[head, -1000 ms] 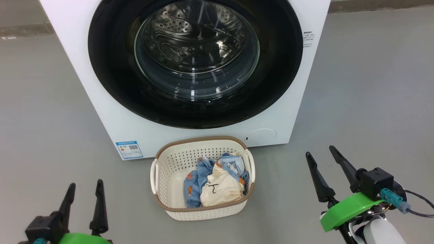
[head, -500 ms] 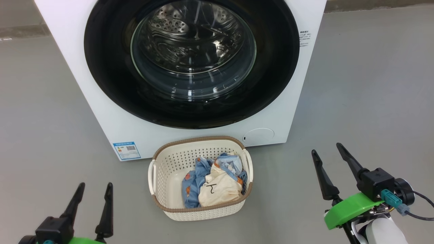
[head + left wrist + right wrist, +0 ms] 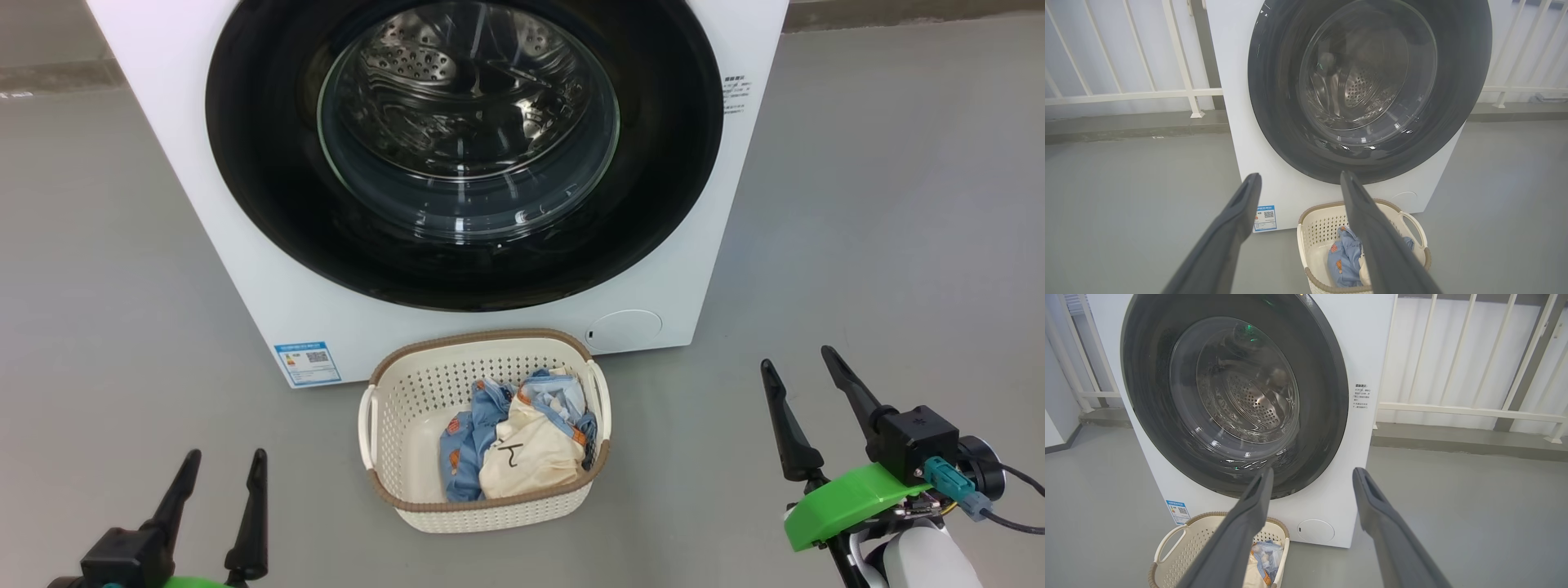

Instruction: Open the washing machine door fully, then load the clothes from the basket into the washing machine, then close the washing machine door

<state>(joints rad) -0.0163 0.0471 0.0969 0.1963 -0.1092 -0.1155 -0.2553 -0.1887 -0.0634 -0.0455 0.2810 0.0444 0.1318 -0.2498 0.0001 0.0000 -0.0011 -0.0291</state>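
Observation:
The white washing machine (image 3: 269, 269) stands ahead with its round black glass door (image 3: 653, 188) shut flat against the front. On the floor before it sits the cream basket (image 3: 392, 408) holding the clothes (image 3: 510, 445), a blue printed garment and a cream piece. My left gripper (image 3: 225, 461) hovers open at the lower left, apart from the basket. My right gripper (image 3: 798, 361) hovers open at the lower right, well clear of the machine. Each wrist view looks past its own open fingers at the door (image 3: 1274, 102) (image 3: 1151, 400) and the basket (image 3: 1312, 245) (image 3: 1171, 547).
Grey floor (image 3: 882, 245) spreads on both sides of the machine. A white railing (image 3: 1453, 408) and a low kerb run behind it. A blue label sticker (image 3: 308, 362) and a round flap (image 3: 624, 329) mark the machine's lower front.
The head camera has shifted slightly. My left gripper has edged right, my right gripper a little to the right. Both stay open; door and basket have not moved.

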